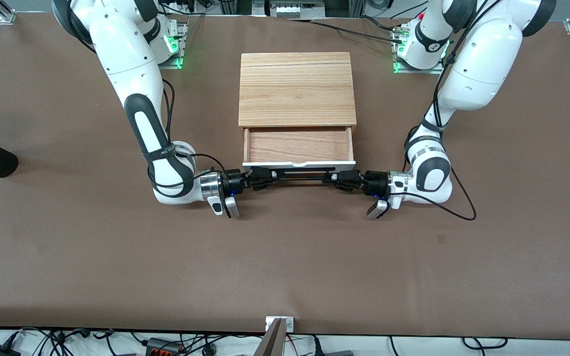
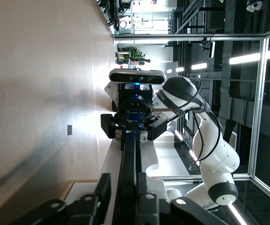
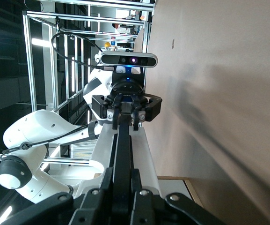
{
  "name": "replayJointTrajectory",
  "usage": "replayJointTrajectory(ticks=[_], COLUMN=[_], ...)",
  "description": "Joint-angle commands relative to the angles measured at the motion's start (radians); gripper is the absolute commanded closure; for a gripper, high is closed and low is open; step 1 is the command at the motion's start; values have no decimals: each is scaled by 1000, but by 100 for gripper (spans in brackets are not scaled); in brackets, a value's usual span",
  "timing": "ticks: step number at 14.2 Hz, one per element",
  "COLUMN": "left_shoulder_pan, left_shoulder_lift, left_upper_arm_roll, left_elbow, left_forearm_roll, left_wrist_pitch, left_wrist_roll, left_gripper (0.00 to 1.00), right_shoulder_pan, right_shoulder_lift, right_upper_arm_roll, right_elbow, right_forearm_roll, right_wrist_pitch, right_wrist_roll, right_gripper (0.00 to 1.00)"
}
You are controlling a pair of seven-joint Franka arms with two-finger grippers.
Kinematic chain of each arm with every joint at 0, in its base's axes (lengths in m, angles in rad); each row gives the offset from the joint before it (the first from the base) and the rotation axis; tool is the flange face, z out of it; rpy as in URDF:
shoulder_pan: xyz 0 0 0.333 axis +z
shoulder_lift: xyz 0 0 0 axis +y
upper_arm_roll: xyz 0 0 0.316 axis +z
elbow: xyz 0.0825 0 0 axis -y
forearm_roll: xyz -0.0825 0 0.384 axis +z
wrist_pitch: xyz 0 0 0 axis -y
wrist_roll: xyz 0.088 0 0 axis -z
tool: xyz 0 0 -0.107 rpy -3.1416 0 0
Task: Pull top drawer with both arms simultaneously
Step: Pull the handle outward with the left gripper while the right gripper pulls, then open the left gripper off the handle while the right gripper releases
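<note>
The cabinet (image 1: 297,89) sits on the bench (image 1: 67,257) with the top drawer (image 1: 298,146) already drawn well out, its wooden floor exposed. The drawer's handle (image 1: 299,174) runs between the 2 end effectors. The right end effector (image 1: 260,178) is clamped on one end; the left end effector (image 1: 338,179) is at the other, its grip unclear. Little remains but letting go.

Even, bright overhead light on the matte brown worktop (image 1: 285,267), soft shadows beside the light striped-wood cabinet (image 1: 297,89), green lamp glow at the arm bases, ceiling strip glare in wrist views, nearest black jaws blurred.
</note>
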Motion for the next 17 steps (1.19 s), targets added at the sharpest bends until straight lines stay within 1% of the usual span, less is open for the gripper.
replayJointTrajectory(ticks=[1,5,6,8,11,12,14,15,17], left_shoulder_pan=[14,23,26,43,60,66,83,84,87], left_shoulder_lift=[10,-3,-11,-39,-94,-105,-112,-128,-169], left_upper_arm_roll=[0,0,4,15,18,30,34,32,34], left_elbow=[-1,1,5,26,98,140,223,250,283], left_forearm_roll=[-1,11,33,111,235,299,458,531,646], left_wrist_pitch=[-17,-20,-20,-20,-18,-20,-25,-25,-29], left_wrist_roll=[23,-37,-61,-135,-325,-382,-449,-500,-619], left_gripper=[0,0,0,0,0,0,0,0,0], right_shoulder_pan=[-15,-15,-15,-15,-15,-12,-9,-17,-23], right_shoulder_lift=[38,34,34,31,17,14,-12,-26,-69], right_upper_arm_roll=[5,5,5,5,-1,-19,-49,-52,-90], right_elbow=[41,41,41,41,41,47,72,86,113], right_forearm_roll=[-3,-3,-3,-5,-11,-24,-110,-158,-262], right_wrist_pitch=[19,19,19,18,18,16,16,16,9], right_wrist_roll=[-13,-8,-7,-7,19,47,138,179,302], right_gripper=[0,0,0,0,0,0,0,0,0])
